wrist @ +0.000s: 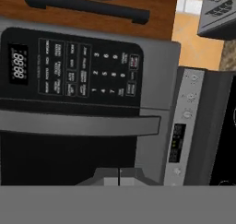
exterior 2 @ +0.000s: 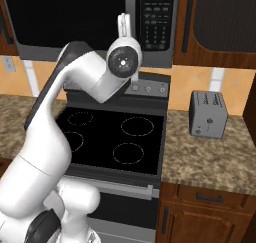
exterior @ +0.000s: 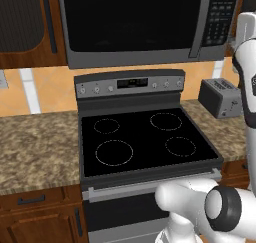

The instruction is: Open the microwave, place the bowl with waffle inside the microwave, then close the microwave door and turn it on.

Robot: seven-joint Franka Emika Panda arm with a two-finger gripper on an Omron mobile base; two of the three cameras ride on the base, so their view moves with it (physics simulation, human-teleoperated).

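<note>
Microwave [exterior: 135, 24] first: it hangs above the stove [exterior: 145, 137], between brown wooden cabinets [exterior: 30, 24], a wide black and grey box whose door [exterior: 127, 17] sits flush with the frame, its dark glass showing nothing of the inside. A grey bar handle [exterior: 199, 22] runs down the door's right edge, and right of that lies the button panel [exterior: 220, 17], with a small lit display [wrist: 18, 64] at its top. In the hand view the whole front appears rolled onto its side, so the handle [wrist: 78, 125] crosses the picture as a level grey bar with the buttons [wrist: 87, 71] above it and the dark glass below.

The gripper [wrist: 119, 176] hangs close in front of the microwave, near the handle, its two fingers pressed together with nothing between them. From the right base view the white arm [exterior 2: 75, 87] curves up from the lower left, and the hand [exterior 2: 124, 57] points at the microwave's front just left of the button panel [exterior 2: 156, 22], the pale end of its body reaching up and the fingers hidden behind it; whether they touch the glass I cannot tell.

Below, the stove's black glass top carries four burner rings, and a row of knobs lines its raised grey back panel [exterior: 130, 83]. Speckled brown counter [exterior: 37, 147] spreads on both sides. A small silver toaster [exterior 2: 208, 114] stands on the right-hand counter, against the orange tiled wall [exterior 2: 200, 79].
</note>
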